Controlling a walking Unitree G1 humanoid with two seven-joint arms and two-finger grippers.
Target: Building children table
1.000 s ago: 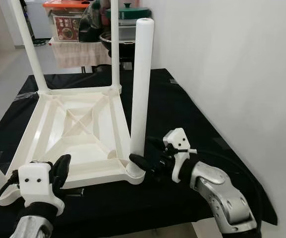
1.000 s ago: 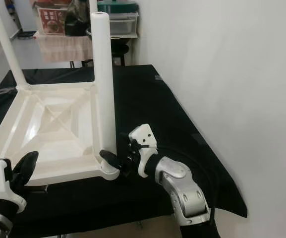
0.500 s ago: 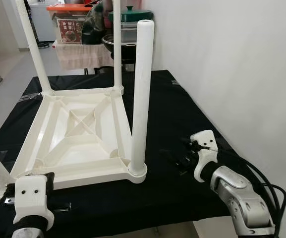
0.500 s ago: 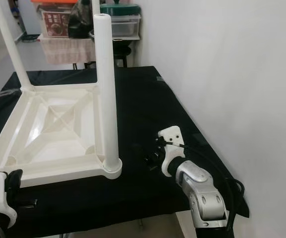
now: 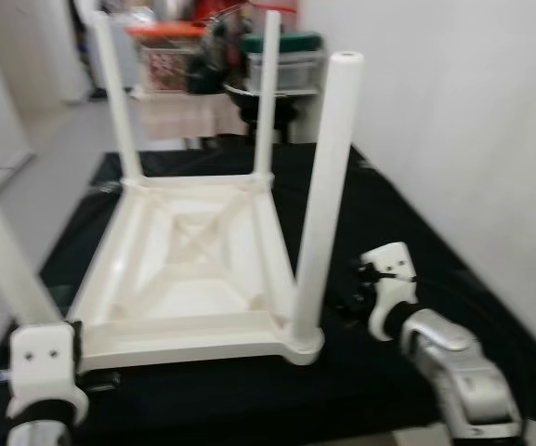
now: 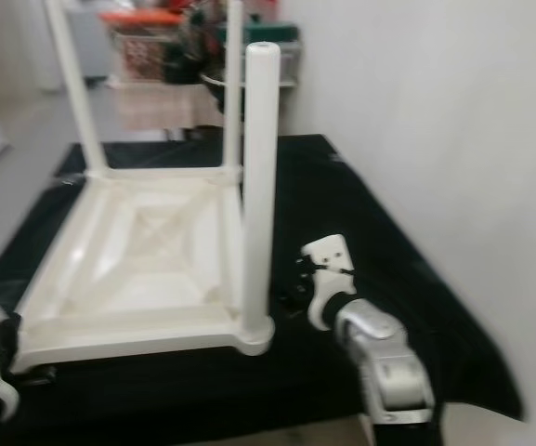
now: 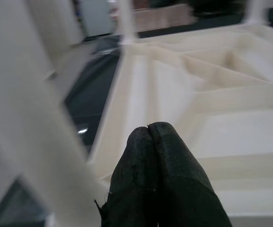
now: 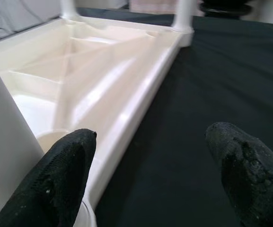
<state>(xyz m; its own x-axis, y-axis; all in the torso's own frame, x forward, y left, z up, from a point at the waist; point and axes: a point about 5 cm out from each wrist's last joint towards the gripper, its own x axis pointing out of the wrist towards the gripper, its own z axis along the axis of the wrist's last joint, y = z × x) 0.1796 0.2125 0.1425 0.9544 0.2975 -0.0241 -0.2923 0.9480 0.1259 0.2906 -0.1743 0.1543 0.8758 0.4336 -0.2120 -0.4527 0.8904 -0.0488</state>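
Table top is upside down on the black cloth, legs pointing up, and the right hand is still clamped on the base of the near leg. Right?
Not quite. The right hand is open and off the near leg, beside it over the black cloth, as the right wrist view shows. The table top does lie upside down, legs up.

Left gripper point(image 7: 148, 130): fingers pressed together, arm low at the robot's left; right gripper point(image 8: 148, 165): fingers spread wide, silver forearm bent inward, wrist raised.

Head stereo pair looking down, wrist views close, sharing upturned table point(image 5: 193, 269)
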